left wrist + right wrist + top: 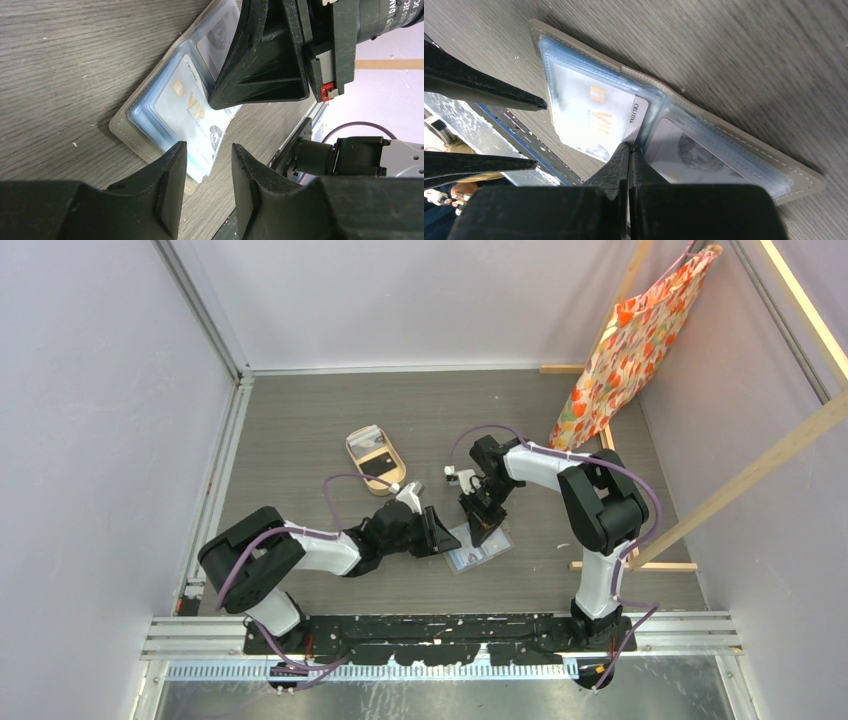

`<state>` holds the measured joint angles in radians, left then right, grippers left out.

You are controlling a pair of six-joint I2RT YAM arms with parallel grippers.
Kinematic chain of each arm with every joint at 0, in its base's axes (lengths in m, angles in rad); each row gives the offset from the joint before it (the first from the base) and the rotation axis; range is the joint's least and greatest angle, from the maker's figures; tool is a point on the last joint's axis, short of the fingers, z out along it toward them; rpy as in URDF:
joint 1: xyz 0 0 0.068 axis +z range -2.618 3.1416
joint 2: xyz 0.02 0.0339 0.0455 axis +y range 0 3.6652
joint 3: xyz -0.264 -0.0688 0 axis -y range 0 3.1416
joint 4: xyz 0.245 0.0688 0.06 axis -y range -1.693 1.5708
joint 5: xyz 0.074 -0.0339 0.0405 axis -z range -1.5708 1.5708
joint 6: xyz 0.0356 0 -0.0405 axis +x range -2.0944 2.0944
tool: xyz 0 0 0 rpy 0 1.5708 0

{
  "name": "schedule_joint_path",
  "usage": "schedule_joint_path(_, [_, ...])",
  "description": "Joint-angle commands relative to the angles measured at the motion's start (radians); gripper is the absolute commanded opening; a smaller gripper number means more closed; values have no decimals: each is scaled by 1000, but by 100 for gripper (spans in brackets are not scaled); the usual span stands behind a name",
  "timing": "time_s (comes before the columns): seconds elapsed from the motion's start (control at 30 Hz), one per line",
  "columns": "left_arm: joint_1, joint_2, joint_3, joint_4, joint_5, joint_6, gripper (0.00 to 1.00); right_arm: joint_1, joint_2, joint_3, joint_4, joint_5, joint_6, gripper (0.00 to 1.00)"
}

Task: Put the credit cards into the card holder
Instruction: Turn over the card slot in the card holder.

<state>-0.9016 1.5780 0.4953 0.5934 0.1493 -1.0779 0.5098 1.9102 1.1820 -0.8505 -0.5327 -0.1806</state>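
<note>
Card loading under way: an open card holder (480, 552) lies flat near the middle of the worktop's (300, 420) near edge, between the two arms, with its clear sleeves facing up. The right fingers (628, 152), closed tight with nothing between them, rest their tip against the exposed edge of a white card (594, 112) at the holder's centre fold. Most of that card sits inside the sleeve on the half nearer the left arm, and only a strip shows at the fold. A pale card (694, 155) bearing a portrait fills the sleeve on the other half. The left fingers (207, 150) stand partly open just beside the holder's outer edge and clamp nothing; whether a tip touches that edge cannot be told. Farther back and left of centre, a tan tray (352, 445) holds a black card (378, 462) that is not yet loaded

The step in hand appears to be seating the white card. It would go best with a low push in line with the sleeve, so the card slides rather than buckles or rides over the plastic lip. The left fingers would need to brace the outer edge so the holder cannot skid, and the tip should bear on the card's edge alone until it sits flush
</note>
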Motion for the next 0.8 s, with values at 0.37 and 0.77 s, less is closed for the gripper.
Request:
schedule_joint_path(0.37, [-3, -2, 5, 14, -4, -14, 39, 9, 12, 22, 3, 40, -8, 2])
schedule_joint_path(0.77, [-3, -36, -13, -16, -26, -17, 38, 8, 10, 24, 0, 39, -10, 3])
